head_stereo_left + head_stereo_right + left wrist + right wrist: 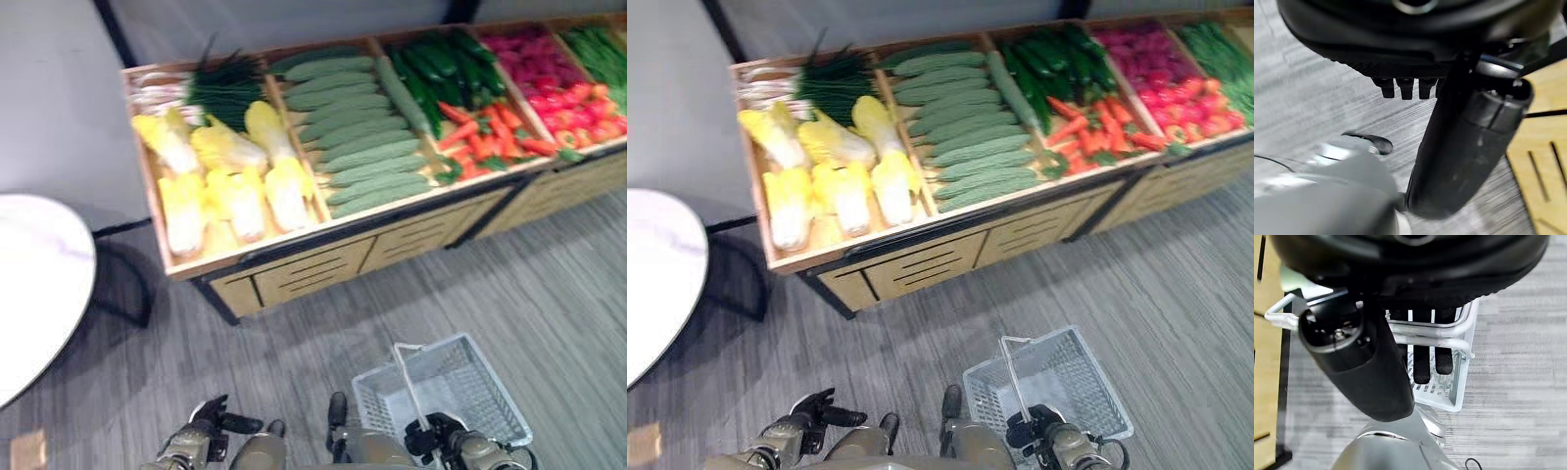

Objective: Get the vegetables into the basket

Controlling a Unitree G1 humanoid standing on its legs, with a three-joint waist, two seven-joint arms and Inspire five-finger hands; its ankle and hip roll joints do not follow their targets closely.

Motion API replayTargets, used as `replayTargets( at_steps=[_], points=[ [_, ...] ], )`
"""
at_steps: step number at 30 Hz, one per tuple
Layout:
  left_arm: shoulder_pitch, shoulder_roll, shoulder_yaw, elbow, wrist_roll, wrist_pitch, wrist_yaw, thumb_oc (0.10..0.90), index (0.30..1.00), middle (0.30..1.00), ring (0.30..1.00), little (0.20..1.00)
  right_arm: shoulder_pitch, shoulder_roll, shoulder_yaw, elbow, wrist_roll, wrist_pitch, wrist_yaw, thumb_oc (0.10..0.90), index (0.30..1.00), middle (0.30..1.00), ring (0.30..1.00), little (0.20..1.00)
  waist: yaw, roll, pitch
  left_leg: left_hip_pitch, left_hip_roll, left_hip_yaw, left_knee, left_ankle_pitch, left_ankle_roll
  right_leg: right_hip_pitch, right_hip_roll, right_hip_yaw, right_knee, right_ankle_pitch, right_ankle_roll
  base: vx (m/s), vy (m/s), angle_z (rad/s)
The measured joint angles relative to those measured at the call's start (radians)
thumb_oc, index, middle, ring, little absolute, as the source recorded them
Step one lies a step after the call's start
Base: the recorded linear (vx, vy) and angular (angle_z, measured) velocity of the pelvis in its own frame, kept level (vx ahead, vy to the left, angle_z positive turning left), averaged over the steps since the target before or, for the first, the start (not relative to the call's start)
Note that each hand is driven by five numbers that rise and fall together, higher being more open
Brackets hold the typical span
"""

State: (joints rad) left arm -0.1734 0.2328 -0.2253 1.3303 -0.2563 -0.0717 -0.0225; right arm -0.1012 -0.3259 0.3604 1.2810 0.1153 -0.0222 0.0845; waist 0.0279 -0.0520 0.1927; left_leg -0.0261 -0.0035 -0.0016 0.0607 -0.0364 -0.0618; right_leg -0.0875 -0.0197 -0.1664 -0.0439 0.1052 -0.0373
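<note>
A wooden produce stand (313, 266) holds yellow cabbages (235, 181), green chives (225, 86), pale cucumbers (358, 137), dark green cucumbers (441, 61), carrots (485, 132) and red peppers (578, 103). A light grey plastic basket (475, 377) hangs low in front of the stand, to the right, with nothing showing inside it. My right hand (446, 441) is shut on its handle (1430, 330), with the fingers (1421, 367) hooked over the bars. My left hand (201, 431) hangs low at the left, relaxed and holding nothing, its thumb (1464, 147) standing out.
A round white table (29, 284) stands at the left, close to the stand's end. Green beans (600, 47) fill the far right bin. Grey plank floor (549, 304) lies between me and the stand's drawers.
</note>
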Motion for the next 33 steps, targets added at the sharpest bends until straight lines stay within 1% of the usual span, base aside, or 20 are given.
replayTargets(
  at_steps=[1, 2, 3, 4, 5, 6, 7, 9, 10, 12, 13, 15, 19, 24, 25, 28, 29, 30, 31, 33],
  points=[
    [0.002, -0.001, 0.0, -0.013, 0.001, 0.001, -0.001, 0.9, 1.0, 1.0, 1.0, 1.0, -0.008, -0.006, 0.0, -0.001, -0.001, -0.001, -0.007, 0.4, 0.3, 0.3, 0.3, 0.3, -0.004, 0.009, 0.009, 0.003, 0.036, 0.149, -0.023, -0.036, 0.046, 0.007, -0.012, -0.046, -0.002, 0.02, -0.015, 0.1, 0.084, 1.16],
    [-0.004, -0.003, 0.0, -0.009, 0.002, 0.009, -0.003, 0.9, 1.0, 1.0, 1.0, 1.0, -0.005, -0.007, -0.001, -0.008, 0.0, -0.006, -0.01, 0.4, 0.3, 0.3, 0.3, 0.3, -0.031, -0.002, 0.014, 0.001, 0.078, 0.347, -0.027, -0.05, 0.043, 0.017, -0.04, -0.093, -0.018, 0.019, -0.01, 0.04, 0.082, 1.14],
    [-0.006, -0.011, -0.003, -0.009, 0.002, 0.011, -0.006, 0.9, 1.0, 1.0, 1.0, 1.0, -0.001, -0.012, -0.013, -0.013, 0.001, -0.006, -0.004, 0.4, 0.3, 0.3, 0.3, 0.3, -0.057, -0.004, 0.016, 0.002, 0.092, 0.399, -0.05, -0.044, 0.04, 0.017, -0.051, -0.097, -0.013, 0.0, 0.011, 0.06, 0.123, 1.11],
    [0.018, -0.031, -0.025, -0.028, 0.002, 0.013, -0.012, 0.9, 1.0, 1.0, 1.0, 1.0, 0.001, -0.029, -0.052, -0.01, 0.001, -0.004, -0.012, 0.4, 0.3, 0.3, 0.3, 0.3, -0.067, 0.035, 0.018, 0.046, 0.12, 0.368, -0.121, 0.013, 0.025, 0.018, -0.047, -0.099, 0.014, -0.011, 0.032, 0.08, 0.199, 0.55],
    [0.026, -0.035, -0.031, -0.026, 0.002, 0.017, -0.013, 0.9, 1.0, 1.0, 1.0, 1.0, 0.001, -0.037, -0.053, -0.011, 0.001, -0.006, -0.013, 0.4, 0.3, 0.3, 0.3, 0.3, -0.072, 0.045, 0.019, 0.055, 0.12, 0.359, -0.127, 0.05, 0.033, 0.016, -0.049, -0.098, 0.026, -0.015, 0.041, 0.09, 0.23, -0.02],
    [0.032, -0.036, -0.032, -0.025, 0.003, 0.018, -0.014, 0.9, 1.0, 1.0, 1.0, 1.0, 0.001, -0.039, -0.054, -0.009, 0.001, -0.006, -0.013, 0.4, 0.3, 0.3, 0.3, 0.3, -0.071, 0.05, 0.016, 0.059, 0.116, 0.35, -0.13, 0.072, 0.036, 0.016, -0.052, -0.093, 0.028, -0.016, 0.046, 0.1, 0.32, -0.12],
    [0.04, -0.034, -0.021, -0.021, 0.003, 0.02, -0.019, 0.9, 1.0, 1.0, 1.0, 1.0, 0.015, -0.038, -0.073, 0.002, 0.0, -0.006, -0.013, 0.4, 0.3, 0.3, 0.3, 0.3, -0.071, 0.054, 0.01, 0.086, 0.091, 0.342, -0.153, 0.085, 0.044, 0.034, -0.07, -0.087, 0.028, -0.016, 0.066, 0.05, 0.199, -0.08],
    [0.041, -0.029, -0.021, -0.027, 0.003, 0.019, -0.019, 0.9, 1.0, 1.0, 1.0, 1.0, 0.042, -0.037, -0.081, 0.001, 0.0, -0.006, -0.014, 0.4, 0.3, 0.3, 0.3, 0.3, -0.072, 0.055, -0.004, 0.089, 0.072, 0.341, -0.148, 0.081, 0.053, 0.037, -0.086, -0.087, 0.029, -0.01, 0.084, 0.03, 0.197, 0.02],
    [0.041, -0.029, -0.021, -0.027, 0.003, 0.019, -0.019, 0.9, 1.0, 1.0, 1.0, 1.0, 0.042, -0.037, -0.081, 0.001, 0.0, -0.006, -0.014, 0.4, 0.3, 0.3, 0.3, 0.3, -0.072, 0.055, -0.004, 0.089, 0.072, 0.341, -0.148, 0.081, 0.053, 0.037, -0.086, -0.087, 0.029, -0.01, 0.084, 0.03, 0.255, 0.03],
    [0.046, -0.004, -0.02, -0.026, 0.003, 0.017, -0.019, 0.9, 1.0, 1.0, 1.0, 1.0, 0.056, -0.019, -0.078, 0.007, -0.001, -0.002, -0.014, 0.4, 0.3, 0.3, 0.3, 0.3, -0.065, 0.043, -0.028, 0.092, 0.041, 0.346, -0.14, 0.072, 0.066, 0.032, -0.11, -0.068, 0.032, 0.008, 0.108, 0.01, 0.253, -0.11],
    [0.046, 0.0, -0.019, -0.026, 0.004, 0.017, -0.019, 0.9, 1.0, 1.0, 1.0, 1.0, 0.055, -0.014, -0.077, 0.008, -0.001, -0.002, -0.014, 0.4, 0.3, 0.3, 0.3, 0.3, -0.064, 0.039, -0.032, 0.092, 0.037, 0.346, -0.136, 0.068, 0.071, 0.032, -0.114, -0.06, 0.032, 0.01, 0.113, 0.01, 0.249, -0.17],
    [0.043, 0.012, -0.019, -0.024, 0.004, 0.013, -0.018, 0.9, 1.0, 1.0, 1.0, 1.0, 0.055, -0.003, -0.076, 0.009, -0.001, 0.001, -0.013, 0.4, 0.3, 0.3, 0.3, 0.3, -0.056, 0.03, -0.038, 0.093, 0.028, 0.347, -0.13, 0.061, 0.08, 0.033, -0.121, -0.05, 0.032, 0.012, 0.114, 0.0, 0.236, -0.09],
    [0.037, 0.024, -0.018, -0.017, 0.018, 0.009, -0.019, 0.9, 1.0, 1.0, 1.0, 1.0, 0.054, 0.018, -0.069, 0.018, -0.028, 0.013, -0.012, 0.4, 0.3, 0.3, 0.3, 0.3, -0.038, 0.005, -0.06, 0.102, 0.017, 0.353, -0.127, 0.048, 0.084, 0.032, -0.126, -0.028, 0.04, 0.018, 0.124, -0.01, 0.206, -0.09],
    [0.047, 0.025, -0.021, -0.04, 0.024, 0.009, -0.018, 0.9, 1.0, 1.0, 1.0, 1.0, 0.07, 0.03, -0.06, 0.025, -0.037, 0.017, -0.01, 0.4, 0.3, 0.3, 0.3, 0.3, -0.013, -0.016, -0.093, 0.114, 0.003, 0.357, -0.127, 0.043, 0.093, 0.039, -0.146, -0.023, 0.048, 0.019, 0.126, -0.03, 0.102, -0.01],
    [0.067, 0.03, -0.034, -0.1, 0.021, 0.011, -0.014, 0.9, 1.0, 1.0, 1.0, 1.0, 0.071, 0.031, -0.058, 0.024, -0.039, 0.017, -0.01, 0.4, 0.3, 0.3, 0.3, 0.3, -0.009, -0.017, -0.094, 0.113, -0.003, 0.352, -0.127, 0.045, 0.098, 0.041, -0.154, -0.027, 0.047, 0.022, 0.13, -0.07, 0.043, 0.09],
    [0.096, 0.035, -0.042, -0.194, 0.004, 0.006, -0.004, 0.9, 1.0, 1.0, 1.0, 1.0, 0.075, 0.029, -0.058, 0.025, -0.04, 0.017, -0.012, 0.4, 0.3, 0.3, 0.3, 0.3, -0.001, -0.015, -0.096, 0.109, -0.012, 0.341, -0.128, 0.05, 0.106, 0.045, -0.167, -0.034, 0.044, 0.027, 0.14, -0.06, 0.015, 0.15],
    [0.135, 0.05, -0.044, -0.298, -0.01, 0.029, 0.001, 0.9, 1.0, 1.0, 1.0, 1.0, 0.076, 0.028, -0.059, 0.023, -0.041, 0.02, -0.011, 0.4, 0.3, 0.3, 0.3, 0.3, -0.002, -0.013, -0.097, 0.108, -0.013, 0.324, -0.128, 0.056, 0.108, 0.057, -0.173, -0.051, 0.036, 0.029, 0.144, -0.05, -0.003, 0.4],
    [0.201, 0.079, -0.06, -0.467, -0.022, 0.033, 0.001, 0.9, 1.0, 1.0, 1.0, 1.0, 0.086, 0.027, -0.061, 0.021, -0.041, 0.02, -0.011, 0.4, 0.3, 0.3, 0.3, 0.3, -0.005, -0.013, -0.097, 0.107, -0.015, 0.308, -0.134, 0.062, 0.107, 0.067, -0.173, -0.069, 0.024, 0.031, 0.147, -0.07, -0.019, 0.58],
    [0.245, 0.106, -0.072, -0.613, -0.045, 0.006, -0.007, 0.9, 1.0, 1.0, 1.0, 1.0, 0.111, 0.02, -0.074, 0.013, -0.041, 0.022, -0.015, 0.4, 0.3, 0.3, 0.3, 0.3, 0.02, -0.002, -0.104, 0.106, -0.016, 0.289, -0.149, 0.079, 0.104, 0.073, -0.174, -0.089, 0.02, 0.03, 0.151, -0.09, -0.034, 0.46],
    [0.34, 0.135, -0.049, -0.842, -0.082, 0.015, -0.003, 0.9, 1.0, 1.0, 1.0, 1.0, 0.12, 0.005, -0.085, -0.015, -0.047, 0.023, -0.015, 0.4, 0.3, 0.3, 0.3, 0.3, 0.028, 0.011, -0.102, 0.106, -0.015, 0.277, -0.149, 0.085, 0.103, 0.084, -0.172, -0.098, 0.008, 0.038, 0.161, -0.07, -0.055, 0.26]
  ],
)
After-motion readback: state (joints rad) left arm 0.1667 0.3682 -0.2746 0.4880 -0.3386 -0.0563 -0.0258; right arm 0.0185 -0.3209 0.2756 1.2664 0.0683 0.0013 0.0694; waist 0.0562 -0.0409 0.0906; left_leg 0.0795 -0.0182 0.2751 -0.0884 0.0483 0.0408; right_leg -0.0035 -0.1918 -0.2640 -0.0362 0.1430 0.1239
